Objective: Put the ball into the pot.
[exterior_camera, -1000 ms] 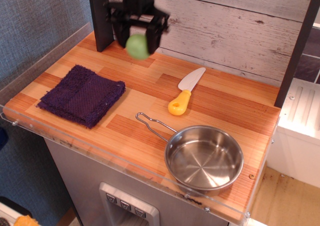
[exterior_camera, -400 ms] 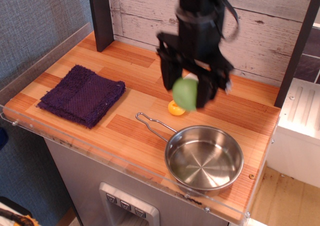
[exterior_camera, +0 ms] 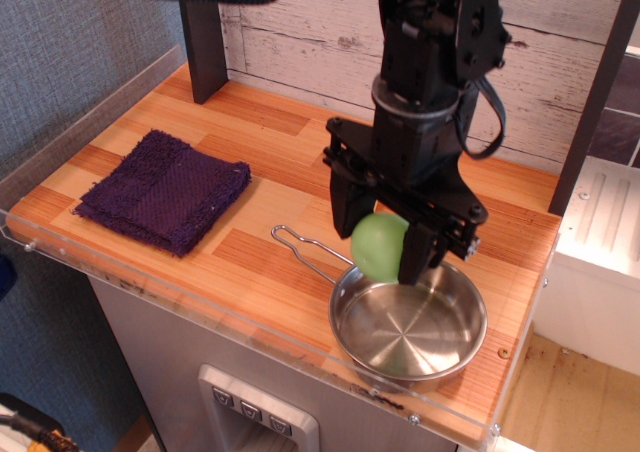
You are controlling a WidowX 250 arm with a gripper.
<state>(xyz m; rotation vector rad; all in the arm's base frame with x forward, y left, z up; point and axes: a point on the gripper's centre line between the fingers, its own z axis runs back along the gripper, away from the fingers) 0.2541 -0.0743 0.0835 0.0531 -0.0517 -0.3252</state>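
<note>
My black gripper (exterior_camera: pixel 382 244) is shut on the light-green ball (exterior_camera: pixel 379 245) and holds it just above the far left rim of the pot. The pot (exterior_camera: pixel 408 318) is a shallow shiny steel pan near the counter's front right, with its thin wire handle (exterior_camera: pixel 303 249) pointing left. The inside of the pot is bare. The arm hides the counter behind the pot.
A folded purple cloth (exterior_camera: pixel 164 189) lies on the left of the wooden counter (exterior_camera: pixel 270 162). A clear plastic lip (exterior_camera: pixel 230 317) runs along the front edge. A dark post (exterior_camera: pixel 203 34) stands at the back left, before a whitewashed plank wall.
The gripper has carried the ball from the back left of the counter, forward and right, to just above the pot's rim. The arm now hides the yellow-handled knife.
</note>
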